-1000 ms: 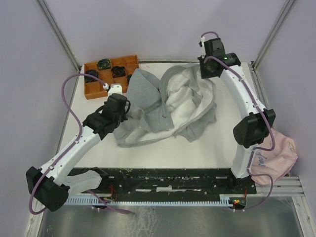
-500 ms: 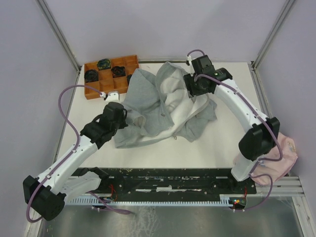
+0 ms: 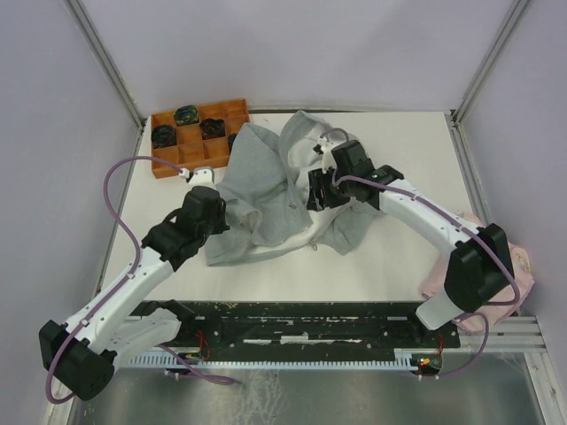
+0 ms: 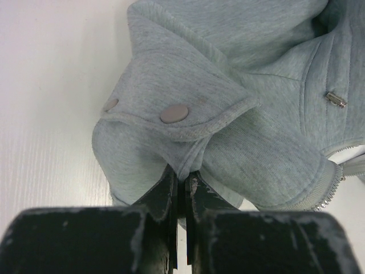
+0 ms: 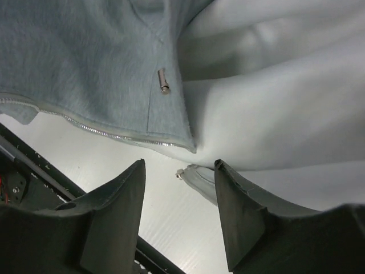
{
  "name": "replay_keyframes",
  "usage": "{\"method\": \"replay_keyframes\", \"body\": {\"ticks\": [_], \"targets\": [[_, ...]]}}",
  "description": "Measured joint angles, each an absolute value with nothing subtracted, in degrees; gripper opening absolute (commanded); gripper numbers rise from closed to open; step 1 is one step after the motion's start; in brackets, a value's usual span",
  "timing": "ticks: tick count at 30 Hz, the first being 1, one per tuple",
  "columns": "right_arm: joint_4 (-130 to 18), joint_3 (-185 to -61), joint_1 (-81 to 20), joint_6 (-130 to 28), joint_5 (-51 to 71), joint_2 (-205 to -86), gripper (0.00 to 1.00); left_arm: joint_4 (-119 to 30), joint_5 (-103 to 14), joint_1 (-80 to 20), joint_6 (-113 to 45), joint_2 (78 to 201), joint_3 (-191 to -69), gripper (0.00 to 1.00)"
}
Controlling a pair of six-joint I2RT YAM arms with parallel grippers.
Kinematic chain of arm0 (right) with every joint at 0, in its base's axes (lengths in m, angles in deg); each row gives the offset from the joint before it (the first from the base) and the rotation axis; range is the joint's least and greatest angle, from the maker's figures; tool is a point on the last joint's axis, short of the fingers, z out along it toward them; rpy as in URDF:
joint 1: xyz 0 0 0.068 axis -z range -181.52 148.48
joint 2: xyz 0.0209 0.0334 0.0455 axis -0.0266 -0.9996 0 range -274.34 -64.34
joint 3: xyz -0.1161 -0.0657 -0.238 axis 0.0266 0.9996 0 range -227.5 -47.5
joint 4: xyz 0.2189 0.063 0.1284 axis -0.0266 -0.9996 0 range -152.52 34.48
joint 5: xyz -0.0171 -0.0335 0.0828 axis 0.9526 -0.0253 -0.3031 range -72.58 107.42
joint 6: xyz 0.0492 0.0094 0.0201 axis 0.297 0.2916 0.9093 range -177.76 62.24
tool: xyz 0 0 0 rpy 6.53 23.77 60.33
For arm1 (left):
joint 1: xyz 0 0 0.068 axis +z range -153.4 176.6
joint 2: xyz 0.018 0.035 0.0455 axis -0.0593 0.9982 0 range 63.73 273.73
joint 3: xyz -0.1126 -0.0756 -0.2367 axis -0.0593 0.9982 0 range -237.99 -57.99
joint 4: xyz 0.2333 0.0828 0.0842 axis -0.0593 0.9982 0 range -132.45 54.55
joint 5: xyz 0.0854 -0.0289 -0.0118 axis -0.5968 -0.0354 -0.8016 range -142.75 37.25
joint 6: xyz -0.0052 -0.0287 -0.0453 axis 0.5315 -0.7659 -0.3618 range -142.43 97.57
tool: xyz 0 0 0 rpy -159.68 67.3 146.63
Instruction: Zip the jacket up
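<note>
Left gripper (image 4: 181, 185) clamped on jacket (image 4: 268, 142) fold, right gripper (image 5: 179, 164) agape: lines up zipper halves (image 5: 102, 132), needs loose end (image 5: 189, 172) pinched.

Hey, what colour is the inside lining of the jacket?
White. The lining of the grey jacket shows best in the right wrist view.

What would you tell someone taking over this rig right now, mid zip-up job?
Left gripper: shut on a fold of the jacket, just below its snap flap.
Right gripper: open, holding nothing, hovering over the zipper edge.
Jacket: crumpled, front open, white lining showing.
Done: nothing zipped yet.
Left: spread the front flat, bring both zipper edges together, join them at the bottom, zip up.
</note>
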State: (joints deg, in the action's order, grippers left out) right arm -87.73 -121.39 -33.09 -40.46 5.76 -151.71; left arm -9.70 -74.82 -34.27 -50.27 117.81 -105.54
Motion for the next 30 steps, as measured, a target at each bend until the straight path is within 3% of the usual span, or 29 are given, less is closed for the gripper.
{"method": "replay_keyframes", "body": {"ticks": [9,11,17,22,30], "targets": [[-77.72,-115.88,-34.62,-37.0,0.78,-160.11,0.54,-9.83,-74.64,-34.27,-50.27,117.77,-105.39,0.03],[-75.9,-115.82,-34.62,-36.74,-0.03,-161.99,0.45,-9.85,-74.64,-34.27,-50.27,117.77,-105.39,0.03],[-74.44,-115.93,-34.62,-37.0,-3.03,-165.13,0.01,-9.85,-74.62,-34.27,-50.27,117.66,-105.39,0.03],[-82.13,-125.04,-34.25,-41.22,-1.39,-165.9,0.0,-9.87,-73.94,-34.27,-50.27,117.66,-105.39,0.03],[-87.94,-154.33,-29.42,-44.59,5.78,-173.5,0.0,-11.51,-68.52,-34.27,-50.42,117.57,-103.31,0.03]]}}
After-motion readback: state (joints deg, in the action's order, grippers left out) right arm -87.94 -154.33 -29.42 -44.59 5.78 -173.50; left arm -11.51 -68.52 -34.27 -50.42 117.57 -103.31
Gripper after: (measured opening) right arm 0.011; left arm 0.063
